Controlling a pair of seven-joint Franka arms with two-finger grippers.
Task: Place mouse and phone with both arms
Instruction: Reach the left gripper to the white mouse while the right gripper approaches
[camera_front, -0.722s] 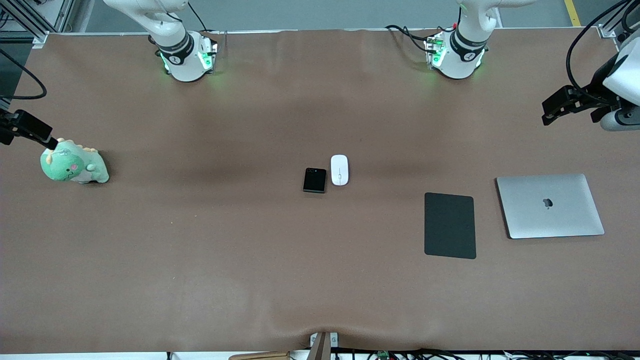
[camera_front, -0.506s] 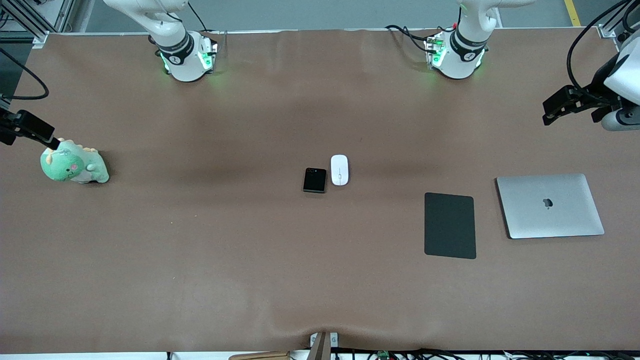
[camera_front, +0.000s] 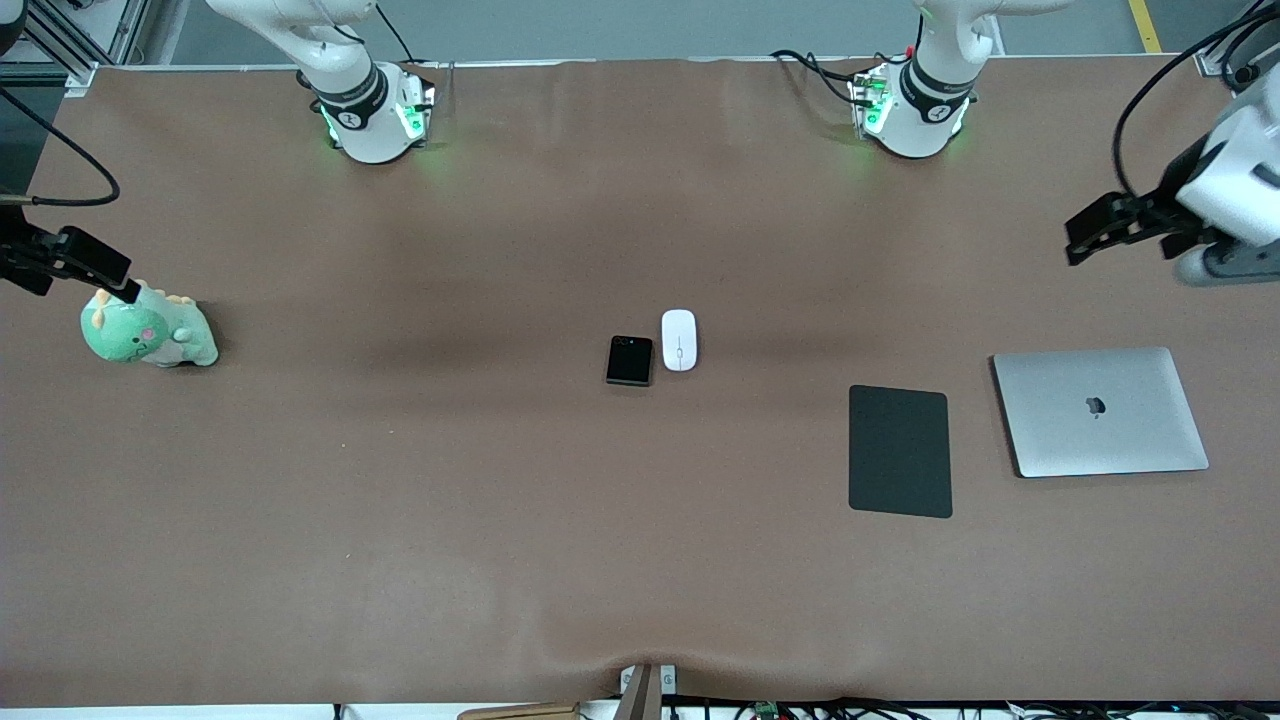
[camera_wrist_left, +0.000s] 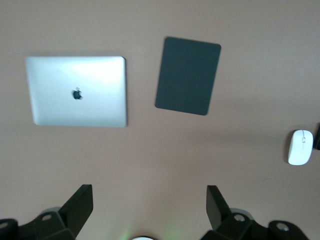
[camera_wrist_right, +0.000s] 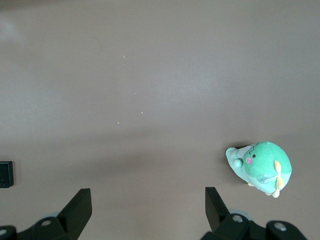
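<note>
The white oval mouse (camera_front: 679, 340) and the small black folded phone (camera_front: 629, 360) lie side by side at the table's middle, the mouse toward the left arm's end. The mouse also shows in the left wrist view (camera_wrist_left: 300, 147), and the phone shows at the edge of the right wrist view (camera_wrist_right: 5, 174). My left gripper (camera_front: 1085, 232) is open and empty, up in the air over the table at the left arm's end. My right gripper (camera_front: 100, 275) is open and empty, up over the table between the phone and the green plush toy (camera_front: 146, 330).
A matte black pad (camera_front: 899, 450) and a closed silver laptop (camera_front: 1100, 411) lie side by side toward the left arm's end, nearer the front camera than the mouse. The plush toy sits at the right arm's end.
Both grippers have drifted a little: the left one toward the table's middle, the right one slightly that way too. The mouse and phone have not moved.
</note>
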